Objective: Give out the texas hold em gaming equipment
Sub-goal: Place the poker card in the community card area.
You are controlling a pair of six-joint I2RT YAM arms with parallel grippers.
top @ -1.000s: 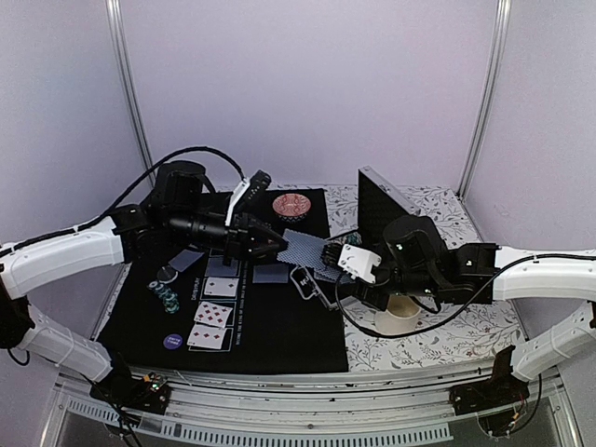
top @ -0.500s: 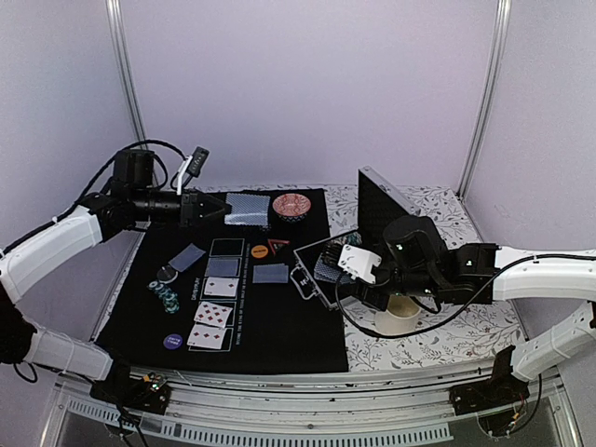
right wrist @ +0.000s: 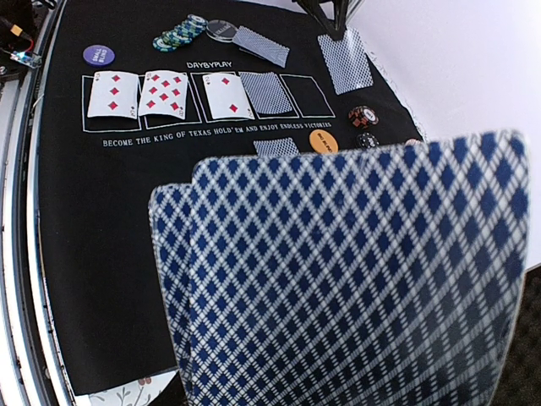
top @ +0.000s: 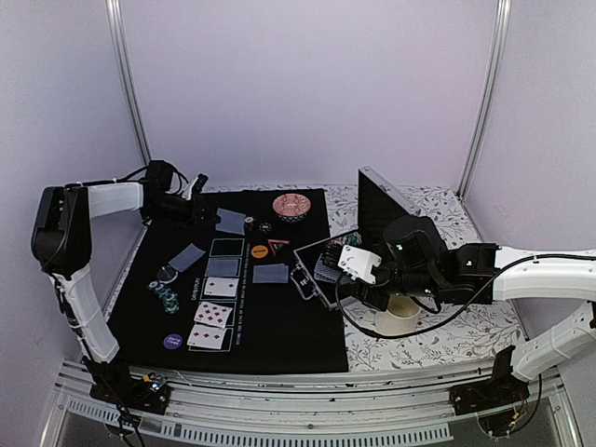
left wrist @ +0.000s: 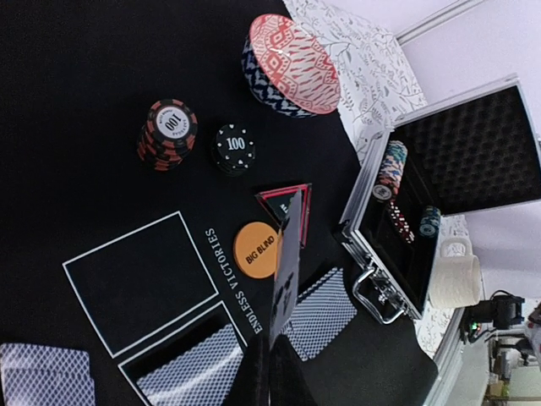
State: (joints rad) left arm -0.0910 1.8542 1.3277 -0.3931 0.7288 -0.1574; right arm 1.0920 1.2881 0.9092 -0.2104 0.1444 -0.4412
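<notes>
Depicting a two-arm card table as seen from above and from both wrists. The left gripper [top: 207,213] is hovering over the far left part of the black felt mat [top: 279,340]. Its jaws are pressing fully together on a single grey-blue-backed playing card [top: 229,220]. In the left wrist view this card is showing edge-on, standing out from between the dark fingers [left wrist: 252,381].

The right gripper [top: 343,272] is hanging over the open aluminium case [left wrist: 473,144] at the mat's right edge. Its jaws are closing partway around a small fan of diamond-backed cards [right wrist: 338,279], which is filling most of the right wrist view; at least two cards are lying offset in it.

Along the mat's printed row, three face-up red-suited cards [right wrist: 166,91] are lying side by side, with one face-down row card [right wrist: 269,91] next in line. A loose face-down card [top: 187,257] is lying to the left of the row and another face-down card [top: 272,274] to its right.

A pile of green striped chips [top: 168,296] is sitting between a black round disc [top: 166,273] and a purple round disc [top: 172,342] on the mat's left side. Near the far edge, a stack of red-and-black striped chips [left wrist: 167,134] is standing just beside a black chip marked 100 [left wrist: 234,148]. An orange round disc [left wrist: 255,249] is lying next to a red triangle marker [left wrist: 287,201].

A red patterned bowl [left wrist: 292,63] is resting at the mat's far edge, and a white cylindrical cup [left wrist: 456,275] is standing beside the case.
</notes>
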